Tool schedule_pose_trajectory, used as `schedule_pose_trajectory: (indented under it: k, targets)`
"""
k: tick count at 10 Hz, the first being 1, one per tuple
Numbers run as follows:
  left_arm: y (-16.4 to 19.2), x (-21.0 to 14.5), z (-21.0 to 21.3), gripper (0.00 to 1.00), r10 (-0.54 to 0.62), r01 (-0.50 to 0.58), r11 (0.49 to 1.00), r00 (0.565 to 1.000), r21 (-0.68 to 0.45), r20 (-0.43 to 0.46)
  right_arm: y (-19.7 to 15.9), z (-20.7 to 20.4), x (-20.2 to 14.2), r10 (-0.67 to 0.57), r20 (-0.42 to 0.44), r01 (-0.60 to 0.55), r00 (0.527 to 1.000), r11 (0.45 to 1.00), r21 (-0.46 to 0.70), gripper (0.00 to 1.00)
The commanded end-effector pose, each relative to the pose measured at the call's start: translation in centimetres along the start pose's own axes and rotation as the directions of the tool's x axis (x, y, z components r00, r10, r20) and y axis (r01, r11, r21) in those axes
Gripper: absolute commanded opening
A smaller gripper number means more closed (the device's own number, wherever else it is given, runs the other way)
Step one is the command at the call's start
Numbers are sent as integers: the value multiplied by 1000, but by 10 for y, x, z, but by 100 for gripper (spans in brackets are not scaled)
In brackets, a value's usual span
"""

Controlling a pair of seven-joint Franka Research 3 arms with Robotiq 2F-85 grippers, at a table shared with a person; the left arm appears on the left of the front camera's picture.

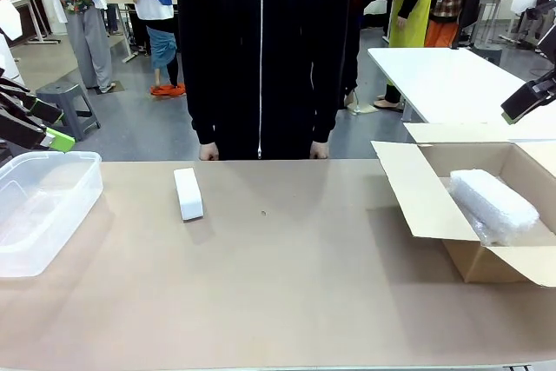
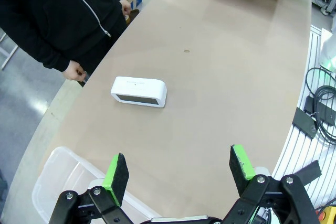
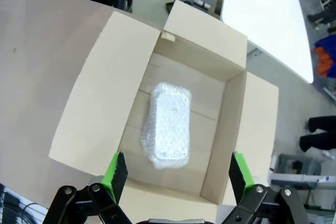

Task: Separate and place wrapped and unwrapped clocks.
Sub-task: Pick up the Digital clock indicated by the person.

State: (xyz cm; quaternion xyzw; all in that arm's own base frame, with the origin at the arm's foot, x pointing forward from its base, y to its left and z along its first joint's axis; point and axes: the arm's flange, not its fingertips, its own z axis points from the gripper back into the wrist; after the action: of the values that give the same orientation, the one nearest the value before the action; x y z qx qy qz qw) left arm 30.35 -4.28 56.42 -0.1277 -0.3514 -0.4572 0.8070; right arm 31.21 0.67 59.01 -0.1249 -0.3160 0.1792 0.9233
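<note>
While the left gripper [image 2: 178,174] and right gripper [image 3: 174,170] both gape wide and hold nothing, the unwrapped clock [image 1: 188,194], a smooth white round-cornered block, lies left of centre on the matte tan table [image 1: 287,284]. At right, a lumpy, glossy bubble-wrapped clock [image 1: 493,205] lies inside the open cardboard box [image 1: 417,188]. A clear plastic tub [image 1: 52,232] sits at far left.

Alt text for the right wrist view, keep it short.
A whitish bubble-wrapped oblong bundle lies flat on the floor of an open brown cardboard box, seen from above. The right pincer hangs open over the box, jaws wide apart. The box stands on a tan table.
</note>
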Motion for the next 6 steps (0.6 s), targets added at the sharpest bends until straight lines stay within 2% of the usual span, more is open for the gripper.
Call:
schedule_pose_trajectory:
  k: [1,6]
  targets:
    - [1,-1,-1,100,0,1,1000,1000,-16,10,0,0,1,3,9,-3,1000,1000,-8,100]
    - [1,-1,-1,100,0,1,1000,1000,-16,10,0,0,1,3,9,-3,1000,1000,-8,100]
